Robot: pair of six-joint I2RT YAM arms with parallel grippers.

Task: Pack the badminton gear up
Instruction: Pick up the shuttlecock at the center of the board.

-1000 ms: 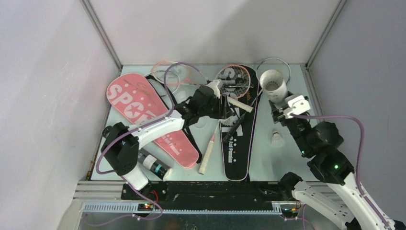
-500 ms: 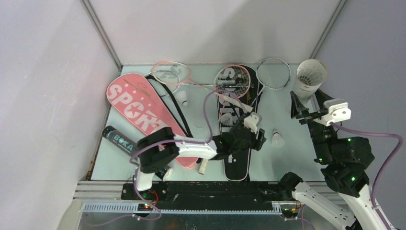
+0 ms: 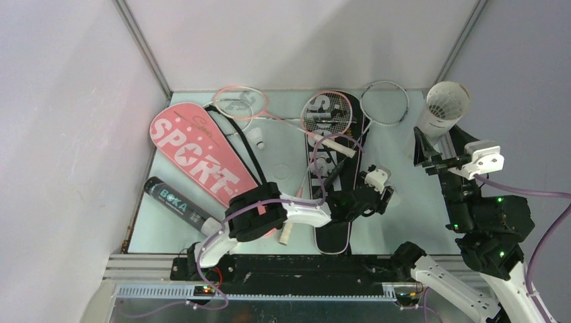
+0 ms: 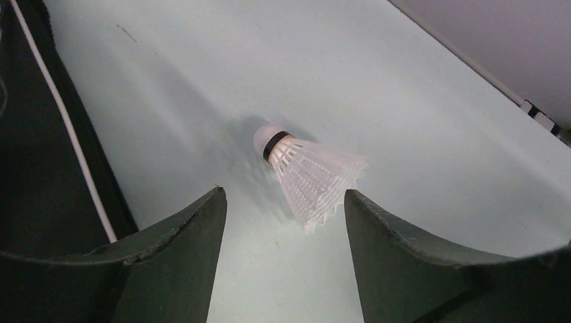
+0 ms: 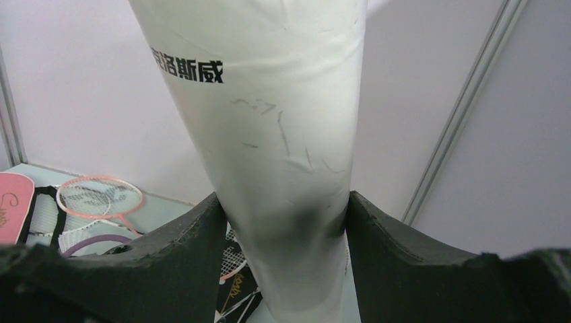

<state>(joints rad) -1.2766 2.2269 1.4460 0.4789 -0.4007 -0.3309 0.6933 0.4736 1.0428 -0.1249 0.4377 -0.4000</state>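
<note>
Left wrist, ribbed conical shuttlecock (image 4: 310, 178), smooth tbl (image 4: 417, 87)

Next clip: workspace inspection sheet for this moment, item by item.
Surface: pale green table, crowded with gear.
Job's things: pink cover and black cover lie flat; pink racket, red-rimmed racket, white racket heads at the far edge; black tube lies left; far shuttlecock right of the pink cover.
Clutter: nothing seen.
Grippers: left gripper open over the near shuttlecock; right gripper shut on the white tube, open end up.
Cables: purple cable loops off each arm.
Surroundings: plain grey walls.
</note>
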